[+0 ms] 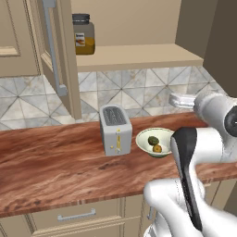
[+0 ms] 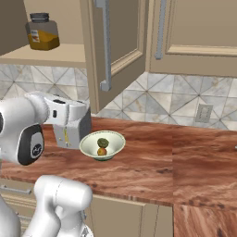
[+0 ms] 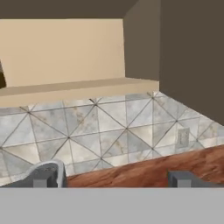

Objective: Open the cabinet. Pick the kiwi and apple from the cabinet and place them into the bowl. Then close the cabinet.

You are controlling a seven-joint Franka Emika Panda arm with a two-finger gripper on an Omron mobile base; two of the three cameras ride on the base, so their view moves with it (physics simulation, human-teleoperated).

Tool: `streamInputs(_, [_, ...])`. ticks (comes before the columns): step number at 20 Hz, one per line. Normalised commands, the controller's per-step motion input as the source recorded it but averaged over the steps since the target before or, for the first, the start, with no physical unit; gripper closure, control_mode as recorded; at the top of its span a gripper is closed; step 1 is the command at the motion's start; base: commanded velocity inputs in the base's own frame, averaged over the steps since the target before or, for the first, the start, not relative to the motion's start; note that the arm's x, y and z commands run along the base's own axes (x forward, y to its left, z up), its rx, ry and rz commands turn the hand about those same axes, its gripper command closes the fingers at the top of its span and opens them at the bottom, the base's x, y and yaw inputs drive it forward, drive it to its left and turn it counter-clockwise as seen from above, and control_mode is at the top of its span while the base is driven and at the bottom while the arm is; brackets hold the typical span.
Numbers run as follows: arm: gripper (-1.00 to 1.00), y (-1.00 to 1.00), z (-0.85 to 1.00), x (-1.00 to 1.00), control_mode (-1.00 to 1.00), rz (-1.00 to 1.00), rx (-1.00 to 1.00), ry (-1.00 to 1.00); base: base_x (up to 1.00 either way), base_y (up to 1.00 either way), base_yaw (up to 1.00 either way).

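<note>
Jar [image 3: 1,80] cut by the edge; toaster [image 2: 69,132] half behind the arm

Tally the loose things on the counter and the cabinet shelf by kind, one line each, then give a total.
Fruit: 2, the kiwi and the apple, both in the bowl
Bowl: 1, on the counter
Toaster: 1, on the counter beside the bowl
Jar: 1, on the open cabinet shelf
Total: 5
</note>
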Motion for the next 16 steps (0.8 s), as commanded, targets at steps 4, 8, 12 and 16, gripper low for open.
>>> streamInputs(4, [-1.00, 0.00, 0.78, -0.99, -1.00, -0.01, -0.04, -0.11, 0.00, 0.00, 0.00])
streamInputs(8, [-1.00, 0.00, 0.63, -1.00, -1.00, -0.03, 0.00, -0.01, 0.00, 0.00, 0.00])
streamInputs(12, [-1.00, 0.00, 0.66, -1.00, -1.00, -0.02, 0.00, 0.00, 0.00, 0.00, 0.00])
streamInputs(16, [-1.00, -0.16, 0.67, -0.96, -1.00, 0.00, 0.05, 0.00, 0.00, 0.00, 0.00])
